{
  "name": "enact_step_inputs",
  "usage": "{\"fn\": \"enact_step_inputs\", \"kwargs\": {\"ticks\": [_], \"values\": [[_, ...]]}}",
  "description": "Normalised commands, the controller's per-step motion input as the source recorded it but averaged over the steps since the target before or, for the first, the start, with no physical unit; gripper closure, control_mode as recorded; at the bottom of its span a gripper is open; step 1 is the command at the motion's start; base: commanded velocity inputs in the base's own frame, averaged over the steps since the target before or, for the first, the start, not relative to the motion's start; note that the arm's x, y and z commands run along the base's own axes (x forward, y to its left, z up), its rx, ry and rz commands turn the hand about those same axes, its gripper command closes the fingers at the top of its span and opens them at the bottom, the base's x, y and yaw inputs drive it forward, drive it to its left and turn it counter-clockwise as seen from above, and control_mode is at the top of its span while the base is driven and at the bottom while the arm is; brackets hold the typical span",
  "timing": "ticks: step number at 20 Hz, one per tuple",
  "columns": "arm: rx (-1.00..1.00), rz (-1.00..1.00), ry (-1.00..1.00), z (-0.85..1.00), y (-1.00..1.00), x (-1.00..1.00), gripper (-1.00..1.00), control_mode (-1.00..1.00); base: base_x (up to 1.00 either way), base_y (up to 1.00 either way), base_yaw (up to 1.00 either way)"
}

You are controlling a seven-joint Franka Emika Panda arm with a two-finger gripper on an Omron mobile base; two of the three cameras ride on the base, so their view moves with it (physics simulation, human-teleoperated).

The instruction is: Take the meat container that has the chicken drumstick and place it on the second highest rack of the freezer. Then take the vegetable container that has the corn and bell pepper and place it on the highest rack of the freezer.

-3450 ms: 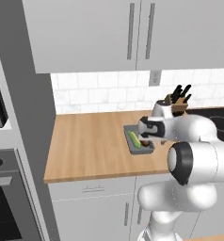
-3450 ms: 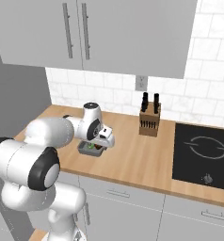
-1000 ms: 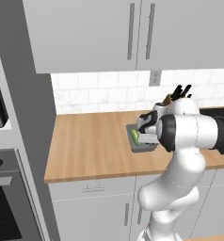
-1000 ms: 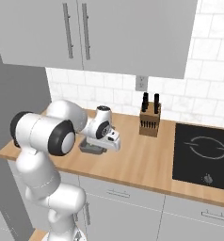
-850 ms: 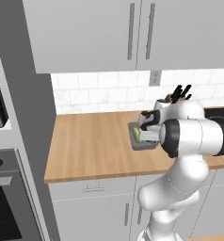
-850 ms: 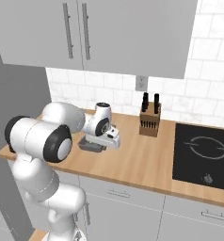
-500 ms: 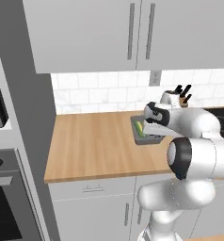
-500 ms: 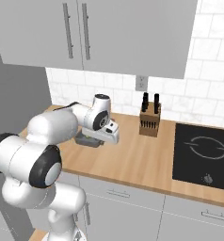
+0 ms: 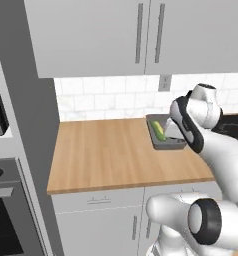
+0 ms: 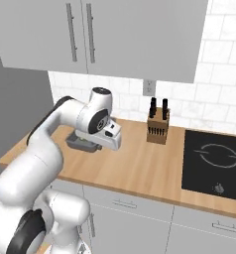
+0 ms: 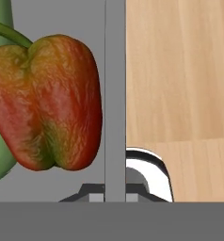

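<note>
Grey tray (image 9: 165, 134), mid-right of the left base view above the desk (image 9: 106, 152), hangs by one thin wall in your clamped tool (image 11: 115, 188), so any quick swing may tilt it and roll the pepper (image 11: 48, 101) and corn (image 9: 158, 130) out.

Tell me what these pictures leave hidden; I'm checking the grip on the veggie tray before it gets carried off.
- Gripper: not hidden; its fingertips show near the hand view's bottom edge, closed on the tray wall from both sides.
- Tray: its right side is covered by the arm in the left base view; in the right base view the arm hides most of it.
- Corn: partly behind the arm, left base view.
- Bell pepper: cropped by the hand view's left edge.
</note>
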Motion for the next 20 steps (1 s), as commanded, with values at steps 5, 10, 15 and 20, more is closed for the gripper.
{"fn": "enact_step_inputs", "kwargs": {"ticks": [5,10,15,20], "values": [[0.01,0.03,-0.06,0.65,0.01,-1.0,1.0,-1.0,0.0,0.0,0.0],[0.0,0.07,-0.05,0.39,0.05,-1.0,1.0,-1.0,0.0,0.0,0.0],[0.0,0.07,-0.02,0.04,0.2,-0.61,1.0,-1.0,0.0,0.0,0.0],[0.0,0.06,0.0,0.0,0.27,-0.32,1.0,-1.0,0.0,0.0,0.0]]}}
